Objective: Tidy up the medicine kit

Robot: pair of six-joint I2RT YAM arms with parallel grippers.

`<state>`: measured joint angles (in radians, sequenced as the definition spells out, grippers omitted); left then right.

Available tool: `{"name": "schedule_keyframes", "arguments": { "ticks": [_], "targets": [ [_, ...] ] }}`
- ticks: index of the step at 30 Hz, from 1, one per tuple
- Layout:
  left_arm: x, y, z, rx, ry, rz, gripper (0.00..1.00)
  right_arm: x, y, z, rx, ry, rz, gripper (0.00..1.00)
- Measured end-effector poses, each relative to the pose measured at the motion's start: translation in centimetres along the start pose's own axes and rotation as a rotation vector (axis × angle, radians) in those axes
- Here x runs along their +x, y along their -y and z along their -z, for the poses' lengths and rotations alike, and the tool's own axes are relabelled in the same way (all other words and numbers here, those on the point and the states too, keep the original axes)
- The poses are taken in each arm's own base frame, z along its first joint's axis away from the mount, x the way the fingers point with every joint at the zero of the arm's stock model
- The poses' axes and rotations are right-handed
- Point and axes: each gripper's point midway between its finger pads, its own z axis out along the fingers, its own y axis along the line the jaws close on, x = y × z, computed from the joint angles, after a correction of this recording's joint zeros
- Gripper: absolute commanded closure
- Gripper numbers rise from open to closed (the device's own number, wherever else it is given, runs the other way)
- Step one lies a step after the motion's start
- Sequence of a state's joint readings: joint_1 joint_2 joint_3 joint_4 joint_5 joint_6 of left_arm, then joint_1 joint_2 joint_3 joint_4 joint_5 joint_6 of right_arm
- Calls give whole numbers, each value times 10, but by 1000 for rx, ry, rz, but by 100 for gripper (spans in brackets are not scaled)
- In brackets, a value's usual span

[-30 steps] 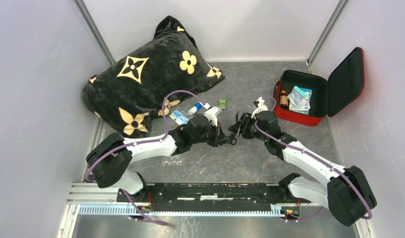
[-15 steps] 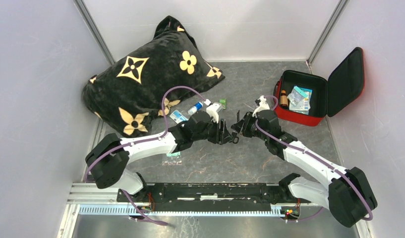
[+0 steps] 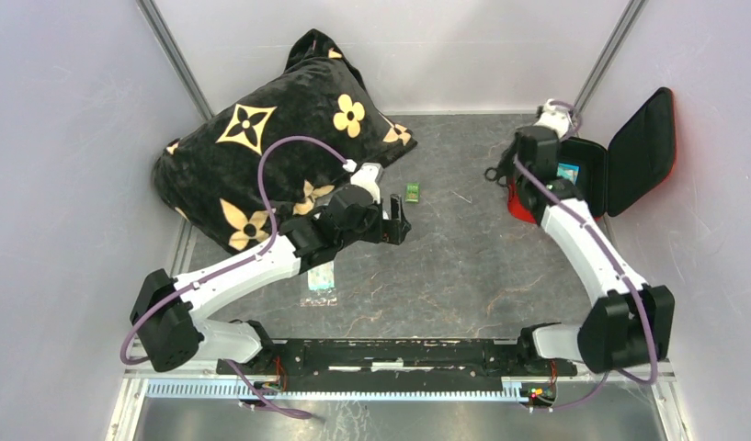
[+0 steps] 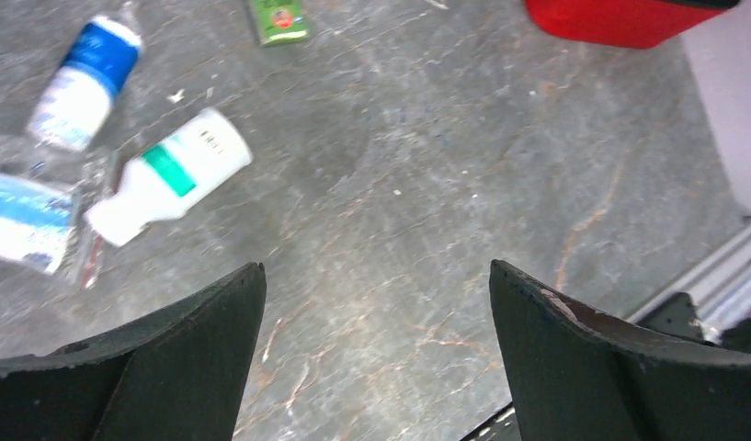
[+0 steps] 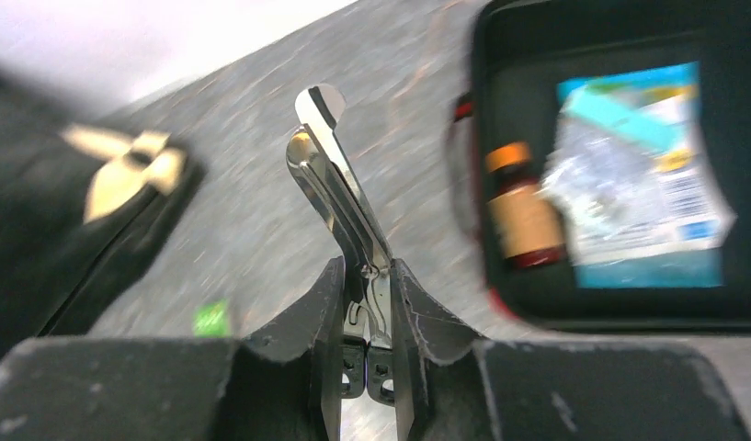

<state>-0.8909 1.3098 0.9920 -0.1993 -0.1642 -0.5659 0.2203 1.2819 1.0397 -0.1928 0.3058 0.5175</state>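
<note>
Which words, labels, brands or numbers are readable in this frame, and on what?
None can be read.
White bottle, green band: dark print, too blurred.
Blue-labelled bottle: blurred.
Green packet: red mark, illegible.
Packet in the medicine kit: print blurred.

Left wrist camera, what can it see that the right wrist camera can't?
Only the left wrist view: the green-label bottle and the blue-label bottle lying on the table, a clear packet beside them, and the open, empty left gripper.
Only the right wrist view: the right gripper shut on scissors, the pillow, and a brown bottle and a blue packet inside the case.
Both: the green packet, the red case and the grey table.
</note>
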Motion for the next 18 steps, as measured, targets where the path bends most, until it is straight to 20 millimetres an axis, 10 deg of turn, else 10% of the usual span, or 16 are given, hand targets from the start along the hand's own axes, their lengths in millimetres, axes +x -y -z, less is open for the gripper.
{"name": "schedule_keyframes", "arguments": {
  "ticks": [7, 18],
  "targets": [
    [1, -29, 18, -136, 2, -15, 0, -41, 104, -55, 305, -15, 5, 89],
    [-1, -67, 23, -279, -1, -11, 0, 15, 200, -102, 489, -262, -15, 69]
  ]
}}
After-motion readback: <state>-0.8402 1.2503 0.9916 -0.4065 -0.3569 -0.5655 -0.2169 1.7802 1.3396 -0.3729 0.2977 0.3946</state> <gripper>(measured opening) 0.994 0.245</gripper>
